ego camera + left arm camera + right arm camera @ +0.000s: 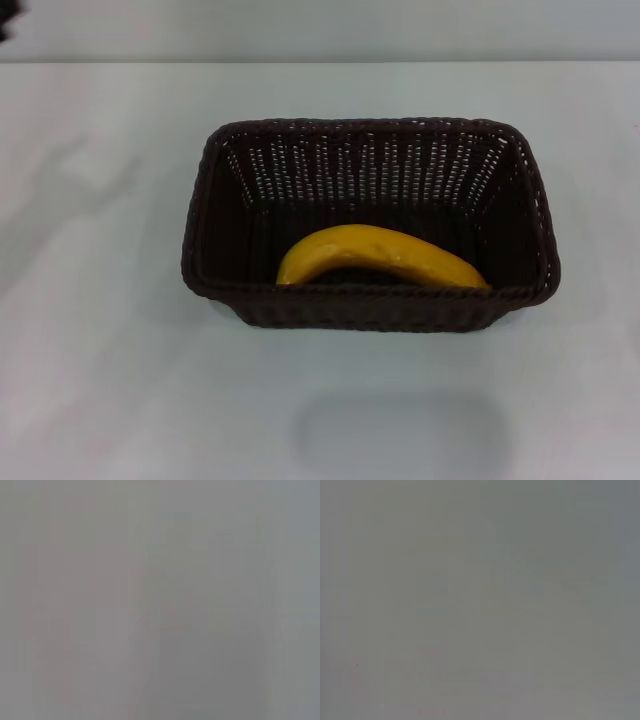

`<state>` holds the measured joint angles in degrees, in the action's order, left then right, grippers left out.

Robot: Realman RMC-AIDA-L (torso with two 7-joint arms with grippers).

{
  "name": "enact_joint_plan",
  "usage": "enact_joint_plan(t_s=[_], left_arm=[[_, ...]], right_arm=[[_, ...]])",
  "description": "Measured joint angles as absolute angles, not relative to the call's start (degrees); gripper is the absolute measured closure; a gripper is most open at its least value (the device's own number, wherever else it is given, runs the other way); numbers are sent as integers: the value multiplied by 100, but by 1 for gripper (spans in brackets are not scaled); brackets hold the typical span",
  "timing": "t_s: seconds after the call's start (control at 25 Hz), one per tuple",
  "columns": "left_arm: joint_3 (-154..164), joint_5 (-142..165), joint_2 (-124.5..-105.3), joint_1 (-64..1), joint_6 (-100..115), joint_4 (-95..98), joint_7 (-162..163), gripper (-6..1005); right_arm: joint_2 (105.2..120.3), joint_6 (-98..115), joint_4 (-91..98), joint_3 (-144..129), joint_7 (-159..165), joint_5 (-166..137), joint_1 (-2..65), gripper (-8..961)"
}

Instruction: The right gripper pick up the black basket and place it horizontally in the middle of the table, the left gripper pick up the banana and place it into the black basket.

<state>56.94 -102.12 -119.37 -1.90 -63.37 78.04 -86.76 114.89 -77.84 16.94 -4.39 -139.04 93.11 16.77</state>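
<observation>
The black basket (372, 297) stands lengthwise across the middle of the white table (100, 380) in the head view. The yellow banana (375, 252) lies inside it on the bottom, against the near wall, curved side up. A small dark tip of my left gripper (4, 28) shows at the far left edge, well away from the basket. My right gripper is out of view. Both wrist views show only a plain grey surface, with no object or finger in them.
The table's far edge (320, 61) runs across the top of the head view, with a grey wall behind it. A faint rectangular shadow (400, 435) lies on the table in front of the basket.
</observation>
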Motion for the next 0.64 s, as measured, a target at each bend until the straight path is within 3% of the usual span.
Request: enact_joint_plan(t_s=[0.16,0.64], left_arm=[[5719,-12115,-11950,378,-6514,6657,-10671,109],[5553,-13322,-11926,443,-7107,5382,-11882,109]], right_arm=[[11487,-7778,1691,-381,-13904,9314,1670,633],[11487,-7722,1676,-282,-13904,9317,1663,633]])
